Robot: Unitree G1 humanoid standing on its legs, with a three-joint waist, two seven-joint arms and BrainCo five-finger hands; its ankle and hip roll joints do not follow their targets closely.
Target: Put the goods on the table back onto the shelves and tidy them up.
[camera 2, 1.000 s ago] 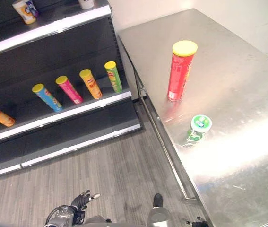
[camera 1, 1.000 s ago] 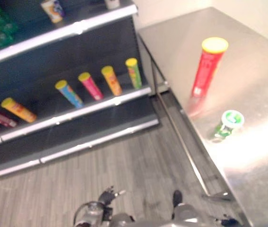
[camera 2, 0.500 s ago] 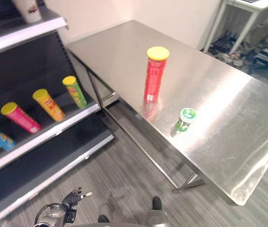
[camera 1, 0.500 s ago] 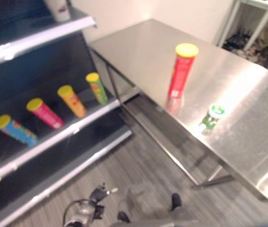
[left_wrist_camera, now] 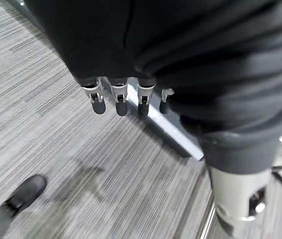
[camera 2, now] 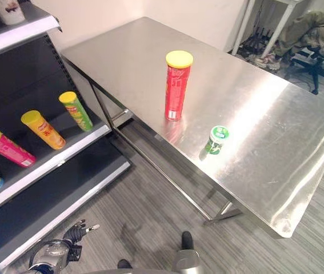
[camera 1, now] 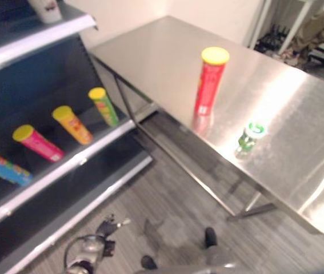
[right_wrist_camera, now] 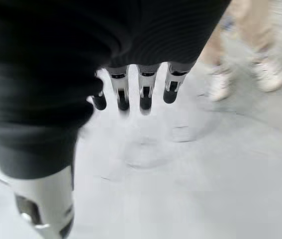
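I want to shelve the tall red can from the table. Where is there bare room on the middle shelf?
The red can stands upright on the table. On the middle shelf, gaps separate the green tube, orange tube and pink tube; the stretch right of the green tube looks narrow.

Legible text: none.

- Tall red can, yellow lid, upright on the steel table: a pale patch near the base, perhaps a label panel; print too small to read.
- Small green cup on the table: white lid with a green mark, unreadable.
- Cans standing on the shelf, green can, orange can, pink can: printed wrappers, no letters or numbers resolvable.
- White cup on the upper shelf: a dark mark, indistinct.
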